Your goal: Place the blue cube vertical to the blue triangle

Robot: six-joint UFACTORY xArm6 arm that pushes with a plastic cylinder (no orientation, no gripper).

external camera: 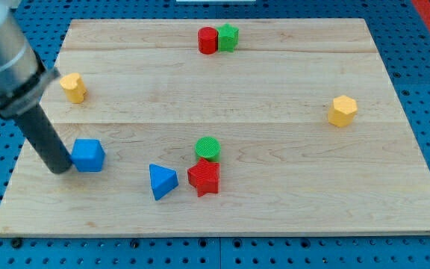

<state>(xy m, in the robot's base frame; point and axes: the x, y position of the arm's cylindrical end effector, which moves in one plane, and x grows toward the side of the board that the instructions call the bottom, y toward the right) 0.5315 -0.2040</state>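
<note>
Biggest thing here is the board (222,67), pale wood planks filling most of the view, sitting on a blue pegboard. Then the arm coming in from the view's top left, ending in the dark rod. No jaws on this rig, so nothing to spread or pinch; it's just a stick, and my tip (60,169) sits down on the board near the view's left edge.

The blue cube (89,155) is right against the tip, on its right side as seen here; looks like touching, or as good as. The blue triangle (161,181) is further to the view's right and a bit lower, well clear of the cube.

That's the bit that matters: tip, cube, triangle run roughly in a line left to right, with the cube in the middle. So I'd guess a push toward the view's right carries the cube toward the triangle, stopping in line above it.

Smaller stuff: red star (204,178) touching the green cylinder (207,148) just right of the triangle, red cylinder (207,39) and green star (228,36) together up top, yellow blocks at left (72,87) and right (343,110).
</note>
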